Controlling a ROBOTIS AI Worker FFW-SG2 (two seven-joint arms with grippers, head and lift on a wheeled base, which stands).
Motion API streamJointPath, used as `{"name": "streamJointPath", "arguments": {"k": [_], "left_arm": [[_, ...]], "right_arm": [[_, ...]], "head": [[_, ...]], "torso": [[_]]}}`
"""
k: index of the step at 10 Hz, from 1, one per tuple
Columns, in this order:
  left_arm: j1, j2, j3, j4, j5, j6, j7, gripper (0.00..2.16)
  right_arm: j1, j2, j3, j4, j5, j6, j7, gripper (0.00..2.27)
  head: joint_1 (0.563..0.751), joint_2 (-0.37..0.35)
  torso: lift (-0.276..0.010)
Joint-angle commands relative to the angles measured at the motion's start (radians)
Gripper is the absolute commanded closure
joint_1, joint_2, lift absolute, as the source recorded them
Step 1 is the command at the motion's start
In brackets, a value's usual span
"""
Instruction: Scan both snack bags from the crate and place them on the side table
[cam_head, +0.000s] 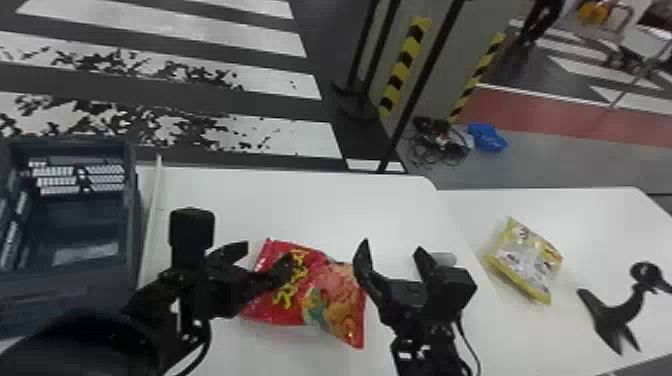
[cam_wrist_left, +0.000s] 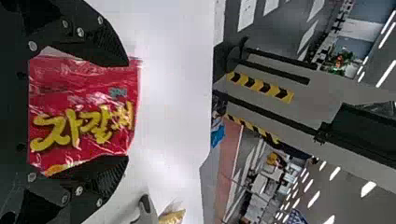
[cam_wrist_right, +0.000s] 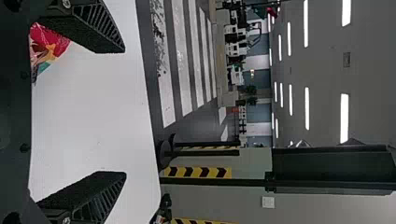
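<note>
Left gripper: jaws spread, with the yellow-lettered end of the red snack bag between them in the left wrist view. One jaw in front of the bag's printed face in the head view, the other toward its far left edge; contact or clear gap not possible to tell. Illustrated part of the red bag extending from the left jaws toward the right jaws, over the white work table.

Right gripper: jaws spread wide, to the right of the red bag, with bare white tabletop in line between them in the right wrist view; a corner of the red bag near one jaw there.

Yellow snack bag: on the side table, to the right of the right jaws and apart from them. Black curved-neck device: farther right of the same jaws, past the yellow bag. Dark crate: to the left of the left jaws, well apart from both jaw pairs.
</note>
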Motion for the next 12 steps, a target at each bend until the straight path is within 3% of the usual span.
{"name": "streamJointPath", "arguments": {"k": [1,3,5,7,8,10,12], "left_arm": [[0.021,-0.003,-0.008,-0.070,-0.139,0.001,0.018,0.03],[0.052,-0.003,-0.002,-0.158,-0.246,-0.009,0.055,0.03],[0.098,-0.003,0.035,-0.261,-0.282,-0.012,0.075,0.03],[0.150,0.029,0.104,-0.368,-0.282,-0.027,0.081,0.04],[0.175,0.046,0.137,-0.386,-0.274,-0.076,0.101,0.04],[0.209,0.064,0.213,-0.408,-0.205,-0.153,0.108,0.04],[0.239,0.083,0.262,-0.423,-0.185,-0.248,0.110,0.04]], "right_arm": [[-0.002,0.000,0.001,0.000,0.000,0.000,0.000,0.05],[-0.002,0.000,0.000,0.000,-0.002,0.003,0.000,0.05],[-0.009,-0.003,-0.019,0.000,-0.057,0.052,0.031,0.04],[-0.017,-0.008,-0.042,0.000,-0.074,0.070,0.097,0.04],[-0.022,-0.011,-0.049,-0.003,-0.094,0.104,0.150,0.05],[-0.034,-0.011,-0.105,-0.045,-0.158,0.316,0.245,0.06],[-0.048,-0.016,-0.175,-0.078,-0.230,0.518,0.305,0.07]], "head": [[0.695,-0.350],[0.695,-0.350],[0.695,-0.350],[0.695,-0.350],[0.695,-0.325],[0.695,-0.270],[0.695,-0.220]], "torso": [[-0.095],[-0.095],[-0.095],[-0.095],[-0.095],[-0.095],[-0.095]]}}
